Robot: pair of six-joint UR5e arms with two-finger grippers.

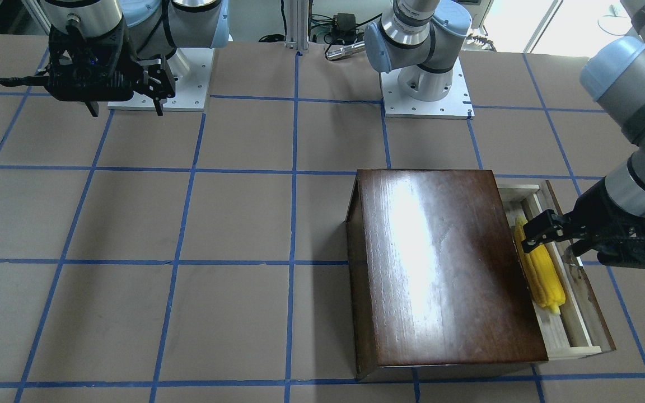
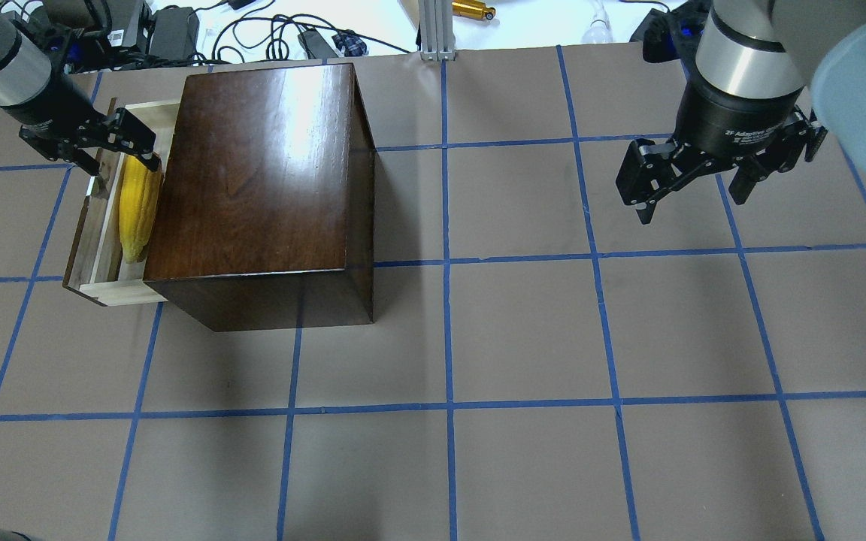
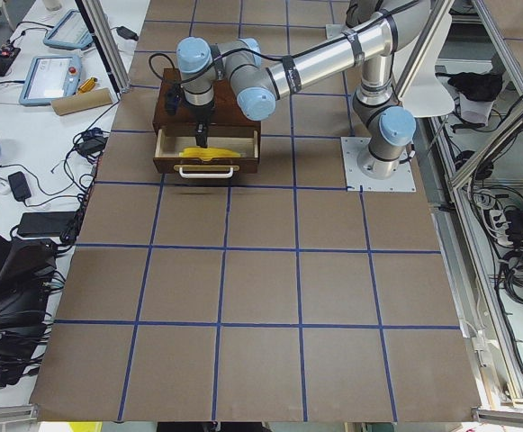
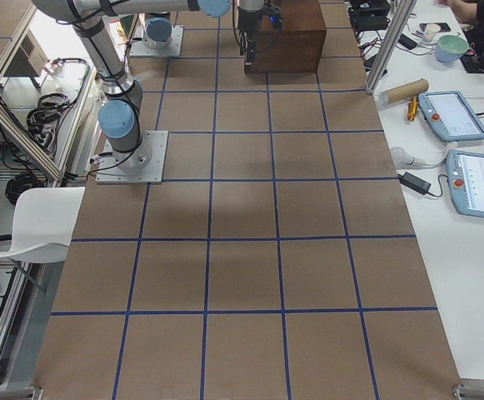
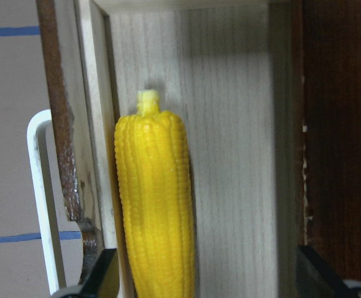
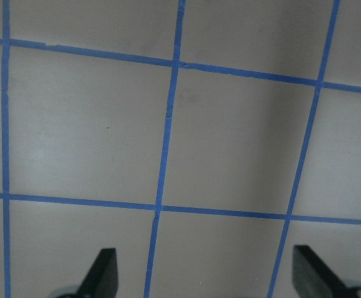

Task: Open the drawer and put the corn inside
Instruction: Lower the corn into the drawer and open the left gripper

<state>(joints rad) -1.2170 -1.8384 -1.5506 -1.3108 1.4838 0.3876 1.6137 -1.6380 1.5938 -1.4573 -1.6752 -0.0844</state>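
The dark-brown box (image 1: 445,263) (image 2: 252,173) has its pale wood drawer (image 1: 574,330) (image 2: 102,252) pulled out. The yellow corn (image 1: 541,274) (image 2: 138,207) lies lengthwise on the drawer floor (image 5: 236,155), as the left wrist view shows (image 5: 155,205). My left gripper (image 1: 549,246) (image 2: 121,161) (image 5: 208,279) hovers well above the corn, open and not touching it. My right gripper (image 2: 692,203) (image 1: 126,109) (image 6: 205,273) is open and empty, held above bare table far from the box.
The drawer's white handle (image 5: 40,198) sits on its dark front panel (image 2: 76,248). Blue tape lines grid the brown table. Cables and gear lie beyond the table's far edge (image 2: 267,37). Both arm bases (image 1: 426,95) stand at the robot's side.
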